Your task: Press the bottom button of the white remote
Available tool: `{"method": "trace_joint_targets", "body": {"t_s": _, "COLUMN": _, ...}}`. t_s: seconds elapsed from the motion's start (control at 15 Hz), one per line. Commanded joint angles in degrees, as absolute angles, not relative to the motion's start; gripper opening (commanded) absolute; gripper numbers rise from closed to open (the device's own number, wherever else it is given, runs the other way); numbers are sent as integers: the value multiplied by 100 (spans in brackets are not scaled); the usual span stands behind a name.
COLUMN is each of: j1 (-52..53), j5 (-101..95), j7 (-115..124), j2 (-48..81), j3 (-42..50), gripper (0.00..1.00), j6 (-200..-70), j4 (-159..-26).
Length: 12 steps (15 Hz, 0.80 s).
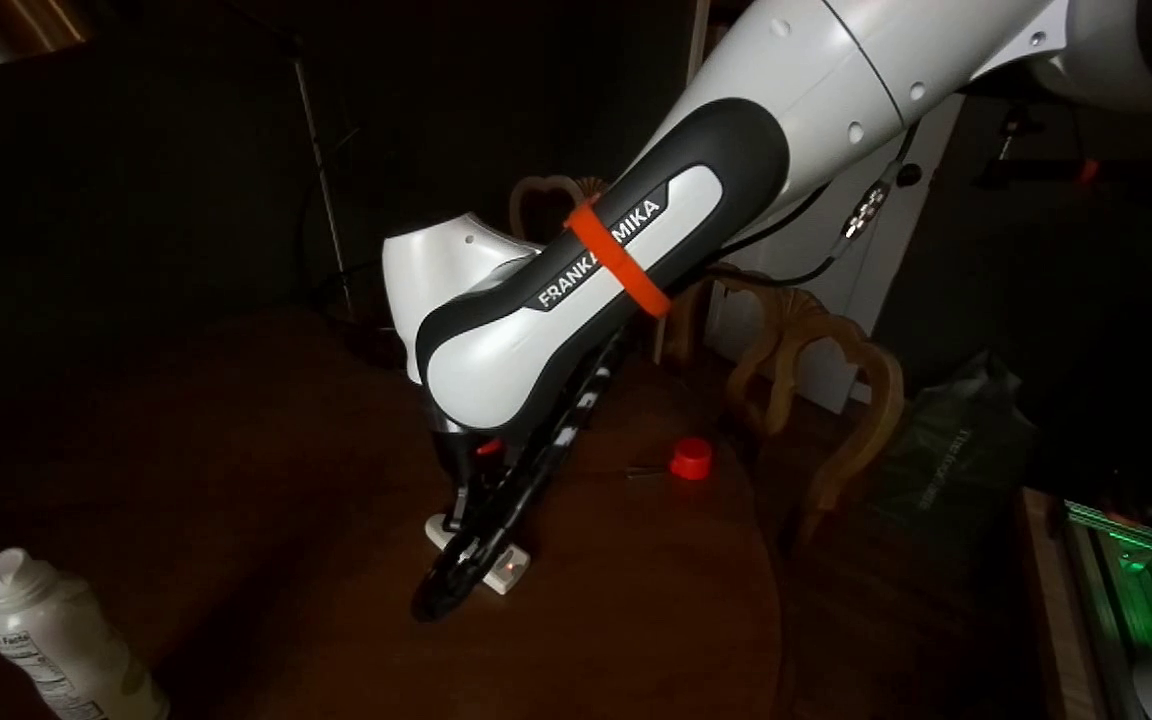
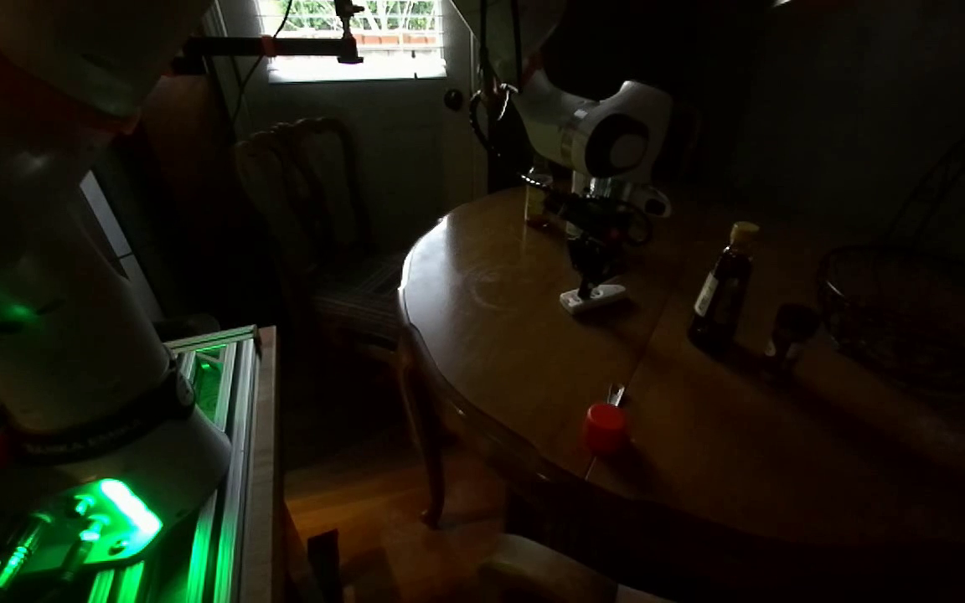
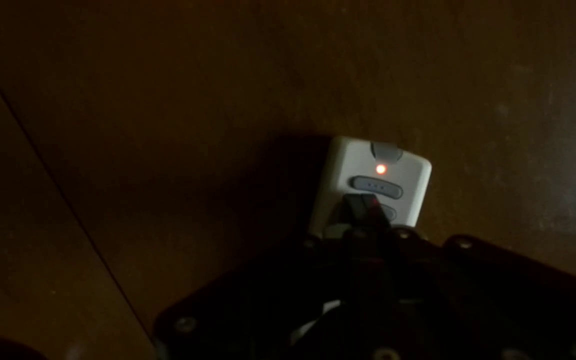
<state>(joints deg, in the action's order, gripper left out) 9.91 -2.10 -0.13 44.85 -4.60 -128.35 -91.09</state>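
Both exterior views slant down from farther off, sharing table (image 2: 499, 352) and white remote (image 1: 509, 570); in an exterior view, a windowed door (image 2: 403, 126) stands opposite; the wrist view looks steeply down, close above

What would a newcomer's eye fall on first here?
Probably the bright window at the top and the green glow at lower left in an exterior view. Next, the orange band around the arm in an exterior view. In the wrist view, an orange-red light shines on the white remote, which the closed gripper partly hides.

All views dim; daylight through window (image 2: 354, 40); glare on table (image 2: 442, 251); wrist view slightly blurred
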Motion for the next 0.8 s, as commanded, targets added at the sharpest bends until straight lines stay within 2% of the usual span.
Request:
{"method": "trace_joint_targets", "body": {"t_s": 0.0, "j1": 1102, "j5": -367, "j7": 126, "j2": 4698, "j3": -381, "gripper": 0, "j6": -12748, "j4": -9011}}
{"method": "trace_joint_targets", "body": {"t_s": 0.6, "j1": 767, "j5": -54, "j7": -4, "j2": 3898, "j3": -501, "gripper": 0, "j6": -12753, "j4": -9124}}
{"method": "trace_joint_targets", "body": {"t_s": 0.67, "j1": 698, "j5": 26, "j7": -26, "j2": 3775, "j3": -522, "gripper": 26, "j6": -12730, "j4": -9177}}
{"method": "trace_joint_targets", "body": {"t_s": 0.73, "j1": 633, "j5": 75, "j7": -90, "j2": 3629, "j3": -536, "gripper": 28, "j6": -12752, "j4": -9280}}
